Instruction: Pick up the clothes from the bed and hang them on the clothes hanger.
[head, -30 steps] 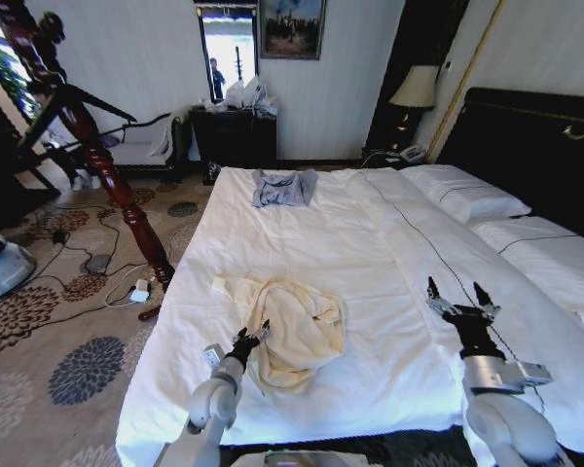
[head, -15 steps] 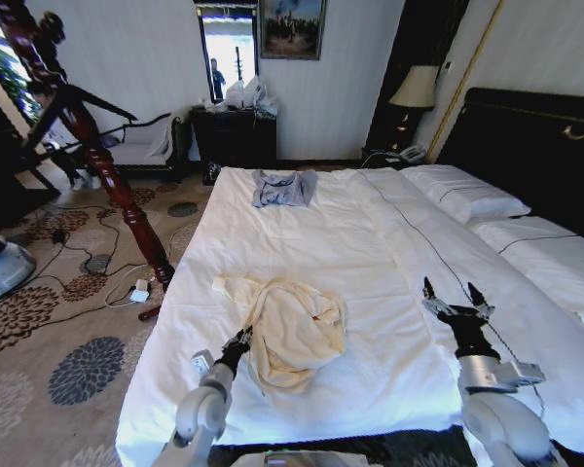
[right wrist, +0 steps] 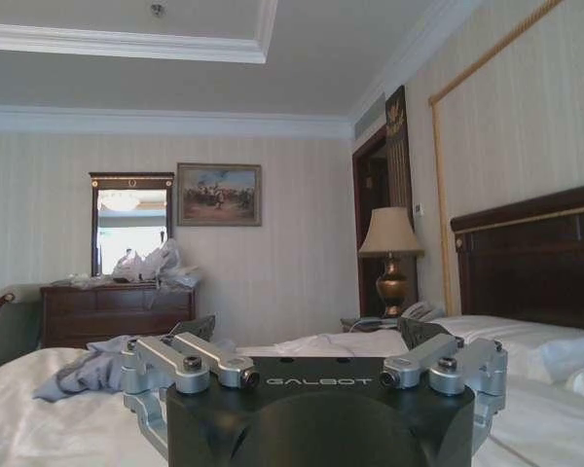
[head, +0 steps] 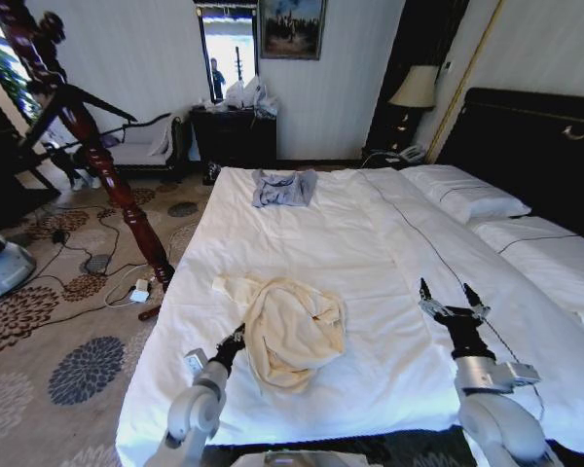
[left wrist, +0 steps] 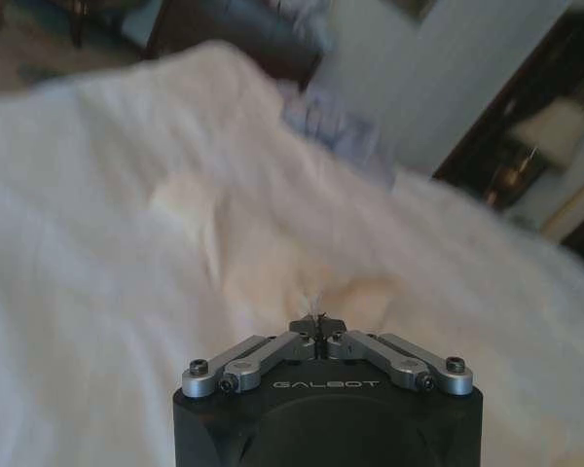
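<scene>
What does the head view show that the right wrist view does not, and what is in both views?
Head view alone: the clothes lying crumpled on the bed, the left gripper at their near edge, and the clothes hanger beside the bed. Right wrist view alone: the ceiling. Both views: the open right gripper, the small grey-blue garment, the lamp, the painting, the mirror and the dark headboard.
</scene>
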